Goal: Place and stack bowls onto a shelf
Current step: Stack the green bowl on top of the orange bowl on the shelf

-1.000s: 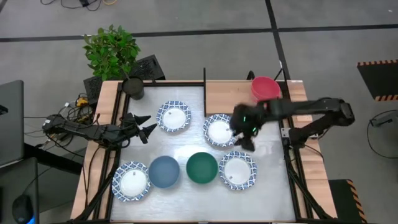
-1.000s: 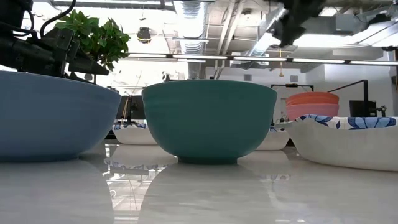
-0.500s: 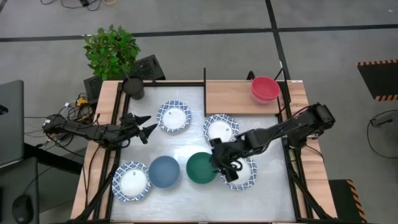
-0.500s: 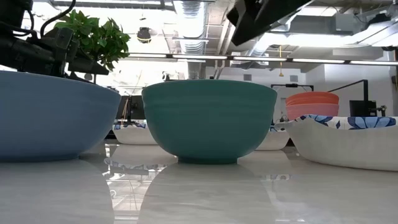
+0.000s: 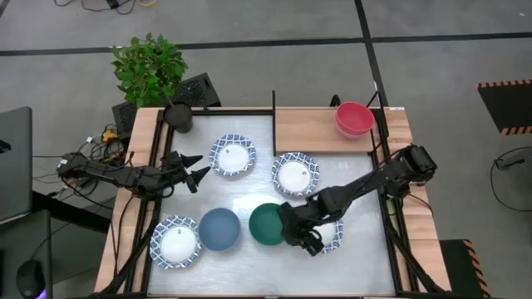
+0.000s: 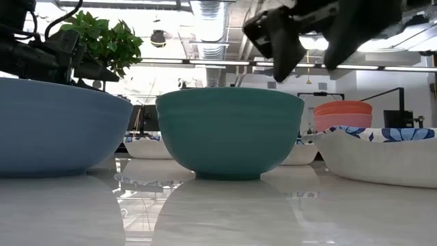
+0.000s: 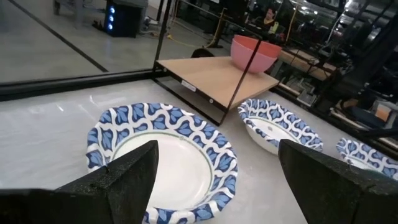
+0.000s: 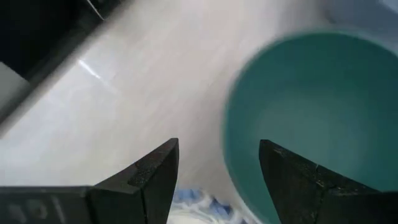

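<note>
Swinging down from the shelf (image 5: 312, 129) side, the right gripper (image 5: 301, 234) now hangs spread wide beside the green bowl's (image 5: 269, 224) rim, seemingly to pinch it, while the left gripper (image 5: 193, 167) waits spread.

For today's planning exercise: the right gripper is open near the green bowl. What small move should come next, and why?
Probably lower the right gripper so its open fingers straddle the near rim of the green bowl, then close. It hangs above that rim, holding nothing, and only the red and pink bowls sit on the shelf.
</note>
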{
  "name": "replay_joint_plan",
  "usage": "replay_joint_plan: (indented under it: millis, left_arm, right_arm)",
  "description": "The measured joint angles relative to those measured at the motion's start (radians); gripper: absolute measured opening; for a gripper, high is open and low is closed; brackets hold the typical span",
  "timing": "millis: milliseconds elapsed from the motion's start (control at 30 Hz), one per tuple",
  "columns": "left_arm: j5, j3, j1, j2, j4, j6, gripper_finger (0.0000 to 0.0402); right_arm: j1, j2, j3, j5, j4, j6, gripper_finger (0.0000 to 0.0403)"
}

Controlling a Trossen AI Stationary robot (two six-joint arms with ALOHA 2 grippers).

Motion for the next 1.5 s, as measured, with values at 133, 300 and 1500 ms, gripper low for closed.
replay_joint_plan:
  millis: [133, 300, 1500]
  left_arm:
    - [-0.001, 0.000, 0.000, 0.013, 0.000, 0.000, 0.0318]
    - [-0.004, 0.000, 0.000, 0.031, 0.001, -0.004, 0.0318]
    - [0.226, 0.237, -0.003, 0.015, -0.365, -0.049, 0.0198]
  right_arm:
    - [0.011, 0.029, 0.006, 0.079, 0.008, -0.009, 0.0249]
    - [0.011, 0.050, -0.001, 0.089, -0.021, -0.009, 0.0249]
    - [-0.071, 0.103, 0.243, 0.255, -0.262, -0.088, 0.0025]
